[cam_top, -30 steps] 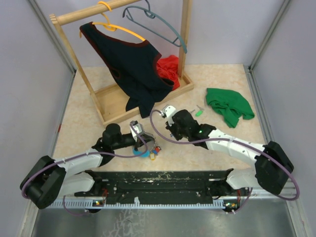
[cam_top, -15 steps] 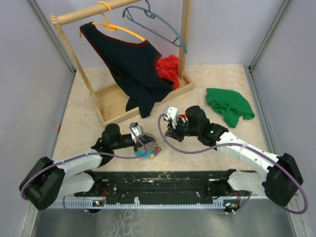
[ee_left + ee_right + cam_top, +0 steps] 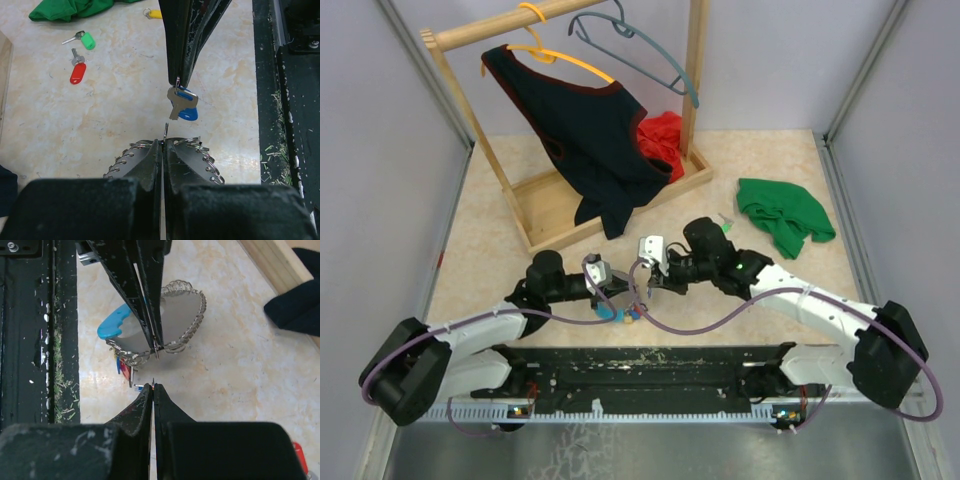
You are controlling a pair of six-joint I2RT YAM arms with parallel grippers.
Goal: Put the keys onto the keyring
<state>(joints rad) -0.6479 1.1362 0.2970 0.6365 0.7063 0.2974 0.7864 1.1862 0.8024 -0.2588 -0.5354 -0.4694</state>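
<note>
My left gripper (image 3: 163, 141) is shut on a thin wire of the keyring (image 3: 182, 310), whose grey coiled loop fans out on both sides of the fingers; its light-blue band (image 3: 114, 325) lies on the table side. Small red and blue keys (image 3: 122, 367) dangle under it. My right gripper (image 3: 152, 386) is shut on the small ring of a blue-capped key (image 3: 184, 105), which hangs from its tips. The two grippers face each other tip to tip, a small gap apart, low over the table (image 3: 642, 283). Loose green (image 3: 86, 40), red (image 3: 77, 73) and yellow (image 3: 154, 13) keys lie farther off.
A green cloth (image 3: 783, 215) lies at the right. A wooden clothes rack (image 3: 695, 90) with a dark garment (image 3: 585, 125), a red cloth (image 3: 662, 140) and hangers stands at the back left. A black rail (image 3: 650, 365) runs along the near edge.
My right arm has swung left with the blue key until its tips are a small gap from the left gripper's. The left gripper and keyring have stayed almost still.
</note>
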